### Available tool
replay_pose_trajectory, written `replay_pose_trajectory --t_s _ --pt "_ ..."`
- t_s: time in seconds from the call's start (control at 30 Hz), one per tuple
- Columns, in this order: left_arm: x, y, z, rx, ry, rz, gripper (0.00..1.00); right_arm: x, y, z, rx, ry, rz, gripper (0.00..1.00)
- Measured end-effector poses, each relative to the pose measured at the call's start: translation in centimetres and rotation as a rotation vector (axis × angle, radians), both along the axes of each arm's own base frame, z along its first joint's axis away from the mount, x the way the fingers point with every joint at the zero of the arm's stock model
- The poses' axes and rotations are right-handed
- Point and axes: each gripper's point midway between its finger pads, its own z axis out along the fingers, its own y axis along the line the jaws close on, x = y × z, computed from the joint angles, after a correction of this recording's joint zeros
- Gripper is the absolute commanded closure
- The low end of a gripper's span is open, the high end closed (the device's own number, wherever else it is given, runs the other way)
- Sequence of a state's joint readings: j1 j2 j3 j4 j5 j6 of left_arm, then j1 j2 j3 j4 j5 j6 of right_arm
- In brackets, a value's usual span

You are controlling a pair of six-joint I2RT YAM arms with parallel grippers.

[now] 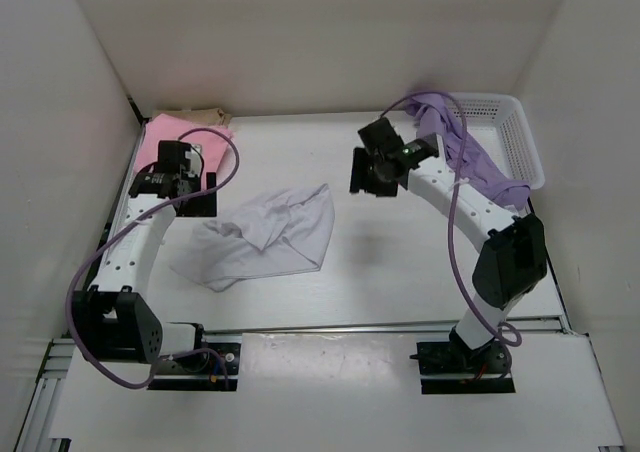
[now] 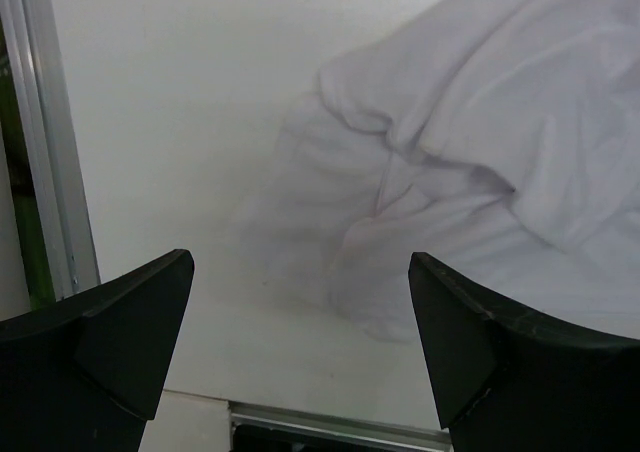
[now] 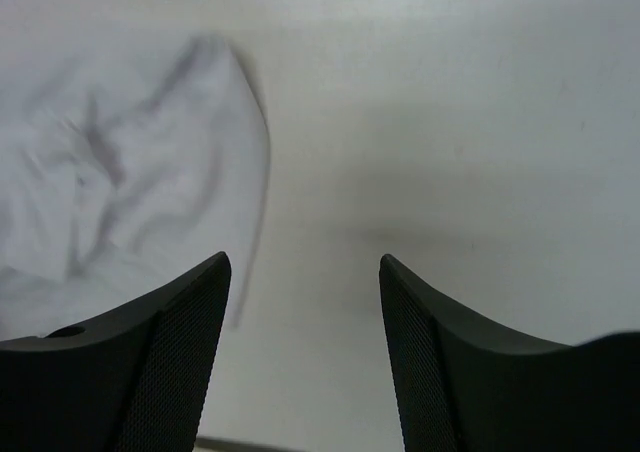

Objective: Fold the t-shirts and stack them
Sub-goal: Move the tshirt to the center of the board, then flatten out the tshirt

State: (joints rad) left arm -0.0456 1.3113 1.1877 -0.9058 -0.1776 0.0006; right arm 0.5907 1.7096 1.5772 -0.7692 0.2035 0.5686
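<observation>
White t-shirt [image 1: 265, 237] crumpled mid-table, between arms. Light, limp; expect sag and bunching. Take yours at outer edge or corner, pinching few layers. Left gripper [image 2: 300, 262] spread wide, empty; right gripper [image 3: 303, 260] likewise parted, nothing held.

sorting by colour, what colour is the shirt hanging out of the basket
The shirt is lavender purple, clearest in the top external view.

White table [image 1: 380, 272] w/ plain white walls [image 1: 300, 32] on 3 sides, alu rail [image 2: 50, 172] just left of the left gripper [image 2: 300, 272], even light.
</observation>
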Motion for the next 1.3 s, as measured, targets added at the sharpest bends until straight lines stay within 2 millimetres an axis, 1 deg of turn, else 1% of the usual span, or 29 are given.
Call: replay_pose_trajectory --t_s 0.07,0.13,0.23,0.33,0.4,0.47,0.53,0.57,0.6,0.63,0.67,0.7,0.73,0.77,0.8,0.83,0.87,0.9,0.93,1.0,1.03,1.07,1.1,1.13,1.17,1.2,1.23,1.27,1.3 --pt "-0.9 0.2 -1.7 0.017 0.051 0.004 0.0 -2.4 0.0 -1.8 -0.021 0.05 0.035 0.34" --pt "-2.2 0.3 -3.8 0.034 0.118 0.003 0.0 -4.2 1.0 -2.2 -0.011 0.066 0.084 0.34" --pt "-4.3 0.6 -6.7 0.063 0.215 0.006 0.0 -5.2 3.7 -2.1 0.025 0.054 0.164 0.35" --pt "-6.7 1.3 -9.1 0.1 0.298 0.016 0.0 -5.7 6.9 -3.2 0.023 0.067 0.239 0.35" --pt "-7.9 1.7 -10.2 0.116 0.337 0.021 0.0 -6.0 9.3 -5.0 0.009 0.088 0.293 0.35" --pt "-8.6 1.9 -10.8 0.127 0.359 0.024 0.0 -6.7 11.3 -7.3 -0.012 0.133 0.341 0.35" --pt "-8.9 1.9 -11.2 0.128 0.366 0.024 0.0 -7.7 12.9 -9.9 -0.038 0.183 0.382 0.35" --pt "-8.9 1.9 -11.4 0.126 0.367 0.023 0.0 -8.2 13.3 -11.3 -0.055 0.208 0.397 0.37" --pt "-9.1 1.8 -11.6 0.12 0.372 0.02 0.03 -8.9 13.6 -12.5 -0.071 0.235 0.412 0.4" --pt "-9.4 1.6 -11.9 0.11 0.382 0.014 0.07 -9.3 13.8 -13.6 -0.088 0.256 0.422 0.46" --pt "-9.6 1.4 -12.2 0.099 0.394 0.009 0.12 -9.8 13.9 -14.7 -0.103 0.283 0.43 0.59" --pt "-9.9 1.1 -12.6 0.085 0.41 0.002 0.18 -10.1 13.8 -15.4 -0.125 0.297 0.438 0.67" --pt "-10.1 0.8 -12.9 0.073 0.425 -0.004 0.24 -10.0 14.1 -15.2 -0.117 0.297 0.437 0.75" --pt "-10.1 0.5 -13.2 0.057 0.442 -0.013 0.38 -9.9 14.1 -15.2 -0.114 0.298 0.434 0.89" --pt "-10.2 0.2 -13.7 0.04 0.462 -0.021 0.47 -9.9 13.9 -15.2 -0.119 0.299 0.436 0.95" --pt "-10.2 -0.1 -14.0 0.026 0.478 -0.023 0.59 -10.0 13.7 -15.3 -0.123 0.299 0.433 1.0" --pt "-10.1 -0.4 -14.5 0.013 0.503 -0.034 0.71 -10.3 13.2 -15.6 -0.13 0.303 0.427 1.0" --pt "-10.0 -0.7 -14.8 0.002 0.52 -0.035 0.89 -10.7 12.6 -15.6 -0.133 0.307 0.426 1.0" --pt "-9.6 -0.9 -15.1 -0.009 0.534 -0.039 0.9 -11.2 11.8 -15.6 -0.139 0.304 0.425 1.0" --pt "-8.2 -1.3 -15.4 -0.017 0.539 -0.051 0.9 -12.9 9.4 -15.4 -0.152 0.311 0.438 1.0" --pt "-7.0 -1.6 -15.4 -0.017 0.529 -0.057 0.9 -14.3 7.7 -15.4 -0.162 0.323 0.451 1.0" --pt "-5.7 -1.9 -15.3 -0.015 0.513 -0.065 0.9 -15.6 6.5 -15.2 -0.163 0.328 0.472 1.0" --pt "-4.3 -2.2 -14.9 -0.008 0.495 -0.073 0.9 -17.1 5.3 -14.8 -0.163 0.336 0.505 1.0" --pt "-2.3 -2.7 -14.4 -0.002 0.465 -0.087 0.9 -18.5 4.6 -14.4 -0.16 0.339 0.553 0.99" --pt "0.1 -3.5 -13.7 0.003 0.418 -0.104 0.9 -19.9 4.5 -13.6 -0.15 0.335 0.616 0.96" --pt "2.5 -4.3 -13.0 0.008 0.366 -0.122 0.88 -21.3 5.1 -12.6 -0.129 0.323 0.69 0.92" --pt "4.6 -5.2 -12.1 0.011 0.321 -0.139 0.8 -22.4 6.2 -11.6 -0.096 0.302 0.755 0.78" --pt "6.8 -6.3 -11.0 0.015 0.27 -0.159 0.73 -23.4 7.3 -10.3 -0.056 0.279 0.82 0.69" --pt "9.1 -7.5 -9.8 0.015 0.209 -0.177 0.48 -24.3 8.5 -9.0 -0.019 0.254 0.88 0.67"
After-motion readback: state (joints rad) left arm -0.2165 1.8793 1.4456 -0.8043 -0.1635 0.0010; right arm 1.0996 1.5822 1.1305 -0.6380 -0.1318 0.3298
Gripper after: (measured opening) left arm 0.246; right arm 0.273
